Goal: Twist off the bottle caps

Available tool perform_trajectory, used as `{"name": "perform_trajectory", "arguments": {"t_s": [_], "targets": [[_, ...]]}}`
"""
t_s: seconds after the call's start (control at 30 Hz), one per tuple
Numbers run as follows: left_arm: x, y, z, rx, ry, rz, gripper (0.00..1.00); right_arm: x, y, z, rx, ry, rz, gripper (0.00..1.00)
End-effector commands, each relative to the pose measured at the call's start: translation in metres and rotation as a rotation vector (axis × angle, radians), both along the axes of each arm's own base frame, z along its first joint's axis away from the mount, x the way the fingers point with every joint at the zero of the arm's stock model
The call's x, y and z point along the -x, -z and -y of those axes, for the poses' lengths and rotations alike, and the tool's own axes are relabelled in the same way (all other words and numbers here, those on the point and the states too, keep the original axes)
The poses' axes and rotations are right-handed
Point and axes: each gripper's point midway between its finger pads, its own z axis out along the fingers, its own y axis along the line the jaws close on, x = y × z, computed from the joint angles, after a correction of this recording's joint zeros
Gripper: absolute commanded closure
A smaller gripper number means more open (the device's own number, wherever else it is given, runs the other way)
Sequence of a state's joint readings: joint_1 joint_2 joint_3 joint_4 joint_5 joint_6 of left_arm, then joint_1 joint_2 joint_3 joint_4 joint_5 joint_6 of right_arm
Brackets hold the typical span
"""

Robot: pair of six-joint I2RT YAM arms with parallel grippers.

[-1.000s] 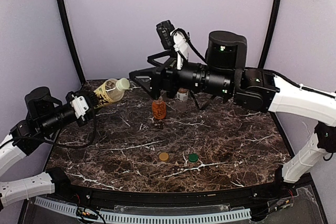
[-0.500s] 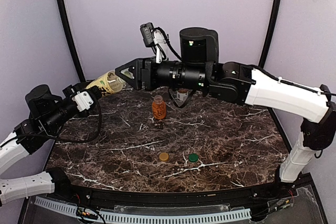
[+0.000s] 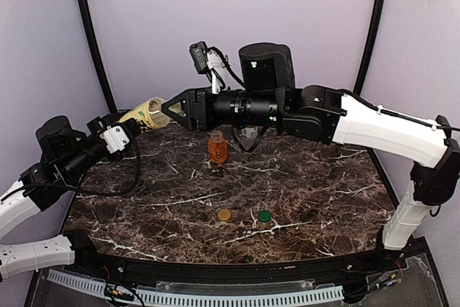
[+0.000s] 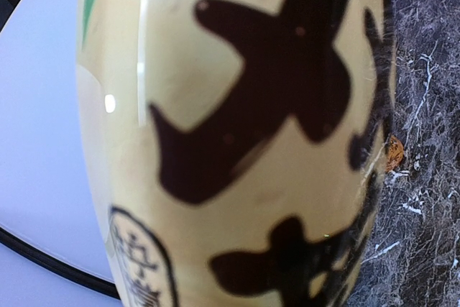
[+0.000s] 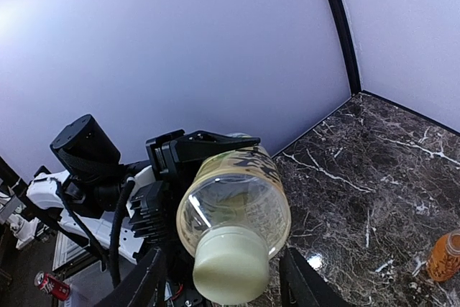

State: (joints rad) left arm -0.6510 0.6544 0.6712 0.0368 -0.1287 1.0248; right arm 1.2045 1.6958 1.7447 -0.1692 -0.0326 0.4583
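Note:
My left gripper (image 3: 128,124) is shut on the base of the yellow-labelled bottle (image 3: 147,113) and holds it in the air, tilted, with its neck pointing right. Its label fills the left wrist view (image 4: 237,141). In the right wrist view the bottle (image 5: 233,203) points its pale cap (image 5: 228,265) at the camera. My right gripper (image 5: 224,287) is open, with one finger on each side of the cap and a gap at both; it also shows in the top view (image 3: 167,106). The short orange bottle (image 3: 217,149) stands uncapped at the table's middle back. The brownish bottle (image 3: 249,133) is mostly hidden behind my right arm.
A tan cap (image 3: 224,214) and a green cap (image 3: 264,216) lie on the dark marble table (image 3: 323,192) toward the front. The orange bottle also shows at the lower right of the right wrist view (image 5: 445,255). Walls close in the back and sides.
My right arm has swung left from above the orange bottle, bringing its open fingers around the yellow bottle's cap. My left arm has raised the bottle slightly.

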Motion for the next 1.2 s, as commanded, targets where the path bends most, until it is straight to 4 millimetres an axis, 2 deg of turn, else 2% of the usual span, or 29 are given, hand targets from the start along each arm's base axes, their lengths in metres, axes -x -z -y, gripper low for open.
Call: {"name": "perform_trajectory", "arguments": {"t_s": [0.0, 0.2, 0.27, 0.4, 0.5, 0.57, 0.63, 0.7, 0.77, 0.8, 0.83, 0.87, 0.9, 0.93, 0.97, 1.0, 1.03, 1.07, 1.1, 1.17], "targets": [[0.001, -0.008, 0.002, 0.03, 0.006, 0.017, 0.74, -0.01, 0.009, -0.002, 0.027, 0.027, -0.015, 0.48], [0.003, -0.007, 0.003, 0.032, 0.017, 0.014, 0.74, -0.01, 0.005, -0.002, 0.013, 0.023, -0.005, 0.7], [0.004, -0.006, 0.004, 0.031, 0.026, 0.01, 0.74, -0.01, 0.003, -0.002, 0.009, 0.021, -0.003, 0.68], [0.006, -0.002, 0.005, 0.018, 0.042, 0.0, 0.74, -0.011, 0.001, -0.001, 0.009, 0.016, -0.005, 0.55], [0.007, -0.001, 0.006, 0.017, 0.047, -0.005, 0.74, -0.012, 0.002, -0.003, 0.011, 0.016, -0.009, 0.56], [0.007, -0.001, 0.006, 0.02, 0.048, -0.004, 0.74, -0.012, 0.002, -0.003, 0.013, 0.015, -0.01, 0.65], [0.007, -0.001, 0.007, 0.019, 0.05, -0.006, 0.74, -0.012, 0.002, -0.003, 0.013, 0.017, -0.01, 0.67], [0.007, 0.001, 0.007, 0.015, 0.05, -0.01, 0.74, -0.011, 0.003, -0.003, 0.018, 0.01, -0.006, 0.74], [0.008, 0.001, 0.007, 0.02, 0.054, -0.014, 0.74, -0.009, 0.003, -0.005, 0.024, -0.009, 0.013, 0.9], [0.009, 0.002, 0.007, 0.025, 0.056, -0.026, 0.74, -0.006, 0.002, -0.005, 0.028, -0.029, 0.034, 0.98], [0.011, 0.002, 0.009, 0.028, 0.074, -0.037, 0.74, 0.0, 0.0, -0.006, 0.036, -0.068, 0.077, 1.0], [0.015, 0.012, 0.011, 0.016, 0.091, -0.088, 0.74, 0.01, -0.001, -0.007, 0.045, -0.128, 0.137, 1.0], [0.023, 0.012, 0.018, 0.013, 0.154, -0.113, 0.73, 0.022, -0.001, -0.008, 0.07, -0.2, 0.261, 1.0], [0.037, 0.036, 0.026, -0.037, 0.235, -0.219, 0.72, 0.04, 0.001, -0.009, 0.091, -0.289, 0.363, 1.0], [0.045, 0.041, 0.03, -0.05, 0.279, -0.268, 0.72, 0.06, 0.006, -0.008, 0.12, -0.39, 0.476, 1.0], [0.064, 0.058, 0.034, -0.064, 0.353, -0.389, 0.72, 0.077, 0.012, -0.006, 0.148, -0.468, 0.578, 1.0], [0.073, 0.066, 0.037, -0.07, 0.39, -0.448, 0.73, 0.089, 0.02, -0.004, 0.181, -0.516, 0.679, 1.0], [0.094, 0.077, 0.039, -0.074, 0.463, -0.55, 0.72, 0.096, 0.028, -0.001, 0.214, -0.548, 0.761, 1.0], [0.105, 0.085, 0.038, -0.081, 0.491, -0.615, 0.7, 0.1, 0.036, 0.002, 0.252, -0.565, 0.844, 1.0], [0.12, 0.082, 0.041, -0.04, 0.548, -0.678, 0.69, 0.101, 0.051, 0.007, 0.336, -0.586, 0.985, 1.0]]}}
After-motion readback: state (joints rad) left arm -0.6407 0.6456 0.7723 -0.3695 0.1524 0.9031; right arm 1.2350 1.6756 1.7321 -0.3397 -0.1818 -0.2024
